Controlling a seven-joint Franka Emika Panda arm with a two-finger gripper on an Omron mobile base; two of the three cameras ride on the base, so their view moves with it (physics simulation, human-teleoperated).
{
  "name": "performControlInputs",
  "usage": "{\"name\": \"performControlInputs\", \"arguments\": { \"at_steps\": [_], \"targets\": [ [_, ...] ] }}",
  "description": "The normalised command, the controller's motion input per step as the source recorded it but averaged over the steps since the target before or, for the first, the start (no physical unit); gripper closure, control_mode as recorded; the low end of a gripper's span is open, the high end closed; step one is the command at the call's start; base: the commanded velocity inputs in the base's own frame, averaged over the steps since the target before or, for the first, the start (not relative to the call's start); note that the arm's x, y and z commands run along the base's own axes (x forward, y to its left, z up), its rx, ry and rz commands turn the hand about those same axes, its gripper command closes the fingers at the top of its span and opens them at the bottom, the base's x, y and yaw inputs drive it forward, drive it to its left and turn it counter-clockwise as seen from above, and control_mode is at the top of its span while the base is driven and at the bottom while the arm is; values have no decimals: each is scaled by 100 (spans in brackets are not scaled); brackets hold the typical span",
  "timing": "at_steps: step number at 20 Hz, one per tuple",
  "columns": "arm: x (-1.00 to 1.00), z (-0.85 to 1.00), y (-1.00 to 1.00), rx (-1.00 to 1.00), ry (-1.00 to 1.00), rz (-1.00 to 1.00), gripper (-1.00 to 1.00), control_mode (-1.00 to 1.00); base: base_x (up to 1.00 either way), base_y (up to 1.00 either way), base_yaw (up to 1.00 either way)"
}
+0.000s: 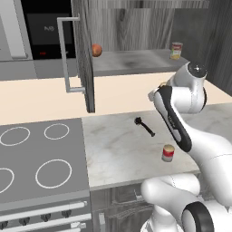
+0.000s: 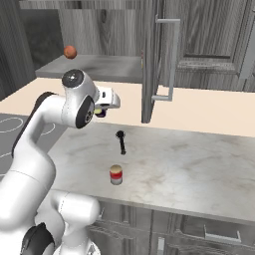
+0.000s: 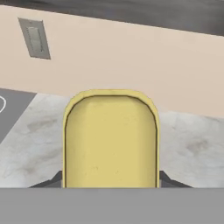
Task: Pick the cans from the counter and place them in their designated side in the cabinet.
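Sitting clamped between the tool's (image 3: pixel 110 181) fingers is a can with a yellow top (image 3: pixel 110 138), lifted clear above the bench (image 1: pixel 122 149) and facing the beige back wall (image 3: pixel 131 57). Below the tool and nearer the robot's base, the red can (image 1: pixel 168 153) stands upright on the bench, with the black utensil (image 1: pixel 145 127) lying just beyond it. Above, the cabinet (image 1: pixel 131 61) stands open, an orange ball (image 1: pixel 96 50) and another can (image 1: pixel 176 50) resting on its shelf.

White arm (image 1: pixel 181 131), dark joints, rounded links
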Motion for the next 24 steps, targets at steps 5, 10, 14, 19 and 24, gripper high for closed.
{"name": "performControlInputs", "arguments": {
  "at_steps": [5, 10, 14, 19, 24],
  "targets": [
    [-4, 23, -11, 0, -9, -3, 100, -100, 0, 0, 0],
    [-7, 27, -10, 0, -9, -3, 100, -100, 0, 0, 0],
    [-17, 27, -8, 0, -9, -4, 100, -100, 0, 0, 0],
    [-14, 26, -6, 0, -8, -4, 100, -100, 0, 0, 0],
    [-1, 22, -2, 0, -5, -3, 100, -100, 0, 0, 0]
  ]
}}
